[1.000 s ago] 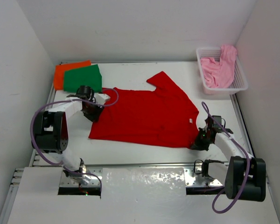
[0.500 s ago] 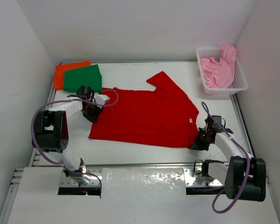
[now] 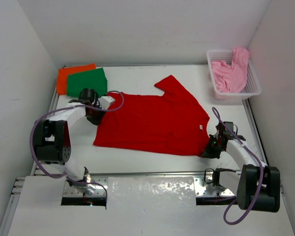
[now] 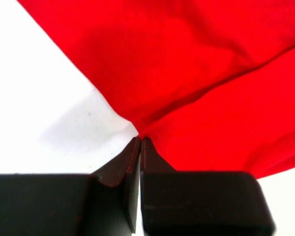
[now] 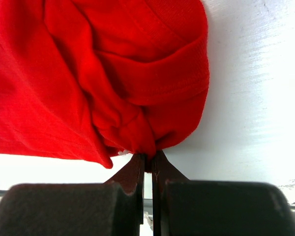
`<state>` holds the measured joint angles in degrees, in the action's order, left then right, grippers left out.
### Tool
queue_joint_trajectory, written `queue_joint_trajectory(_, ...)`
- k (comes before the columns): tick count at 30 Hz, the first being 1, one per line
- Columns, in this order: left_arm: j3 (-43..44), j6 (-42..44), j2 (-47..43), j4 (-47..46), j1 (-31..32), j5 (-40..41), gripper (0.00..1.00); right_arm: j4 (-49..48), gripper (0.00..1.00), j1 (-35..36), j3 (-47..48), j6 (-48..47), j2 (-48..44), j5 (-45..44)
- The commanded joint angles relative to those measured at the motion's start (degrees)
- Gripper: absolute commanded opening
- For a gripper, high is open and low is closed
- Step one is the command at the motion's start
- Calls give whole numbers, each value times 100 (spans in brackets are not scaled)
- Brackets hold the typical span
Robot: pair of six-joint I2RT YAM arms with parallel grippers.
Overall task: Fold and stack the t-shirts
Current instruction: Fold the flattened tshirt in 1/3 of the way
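at mid-left of top view, left gripper (image 4: 140, 141) has just pinched shut on red t-shirt (image 3: 152, 123) edge; right gripper (image 5: 147, 158) clamps its lower-right corner. shirt flat mid-counter (image 3: 137, 160), prob rdy to fold.

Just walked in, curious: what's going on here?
Two arms are handling a red shirt spread on the table. The left tool pinches its left edge, the right tool its near right corner. A folded green shirt overlaps an orange shirt at back left; a pink shirt sits in the basket.
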<state>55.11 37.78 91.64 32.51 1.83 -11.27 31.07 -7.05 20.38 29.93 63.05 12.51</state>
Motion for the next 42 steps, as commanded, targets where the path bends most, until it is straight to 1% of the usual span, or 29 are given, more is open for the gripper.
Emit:
queue_joint_trajectory(1,219,-60,-269,-87,-16,-139,0,-4,0,-60,-25,-198,59,-539)
queue_joint_trajectory(5,193,-34,-269,-61,-16,-78,0,-5,0,-77,-34,-216,67,-522)
queue_joint_trajectory(12,105,-139,-120,-473,-24,247,0,13,0,-104,-61,-260,50,-548)
queue_joint_trajectory(17,70,-289,74,-518,-24,151,0,-13,0,-121,-78,-260,32,-513)
queue_joint_trajectory(18,52,-271,74,-500,-24,134,1,-22,0,-121,-78,-260,32,-504)
queue_joint_trajectory(20,-35,-236,65,-465,-24,107,9,-13,0,-121,-78,-251,23,-478)
queue_joint_trajectory(21,-62,-227,56,-465,-33,125,20,-13,0,-121,-78,-260,23,-469)
queue_joint_trajectory(24,-141,-210,-92,-491,-24,440,36,-22,0,-121,-61,-269,50,-443)
queue_joint_trajectory(26,-97,-70,-303,-456,-24,730,39,-31,0,-121,-43,-269,67,-417)
queue_joint_trajectory(28,-45,62,-865,-439,-24,801,42,-31,0,-121,-34,-286,67,-425)
queue_joint_trajectory(30,78,465,-1443,-194,-24,557,43,-31,0,-121,-17,-286,67,-416)
queue_joint_trajectory(31,157,676,-1525,34,-16,103,43,-31,0,-121,-17,-295,76,-408)
queue_joint_trajectory(32,306,1104,-1535,680,11,-128,42,-31,0,-113,1,-295,85,-390)
queue_joint_trajectory(33,272,1300,-1543,947,28,-287,41,-31,0,-121,10,-295,76,-381)
queue_joint_trajectory(34,150,1494,-1561,1133,150,-393,41,-31,0,-121,18,-286,68,-381)
queue_joint_trajectory(35,-269,1861,-1587,1369,238,-324,41,-31,0,-121,36,-278,76,-372)
queue_joint_trajectory(38,-1115,2172,-1675,1547,695,141,45,-40,0,-121,45,-286,76,-355)
queue_joint_trajectory(40,-1414,2111,-1719,1321,1002,317,46,-40,0,-113,36,-286,76,-372)
queue_joint_trajectory(42,-1722,2023,-1763,996,1074,441,48,-66,0,-121,10,-278,67,-364)
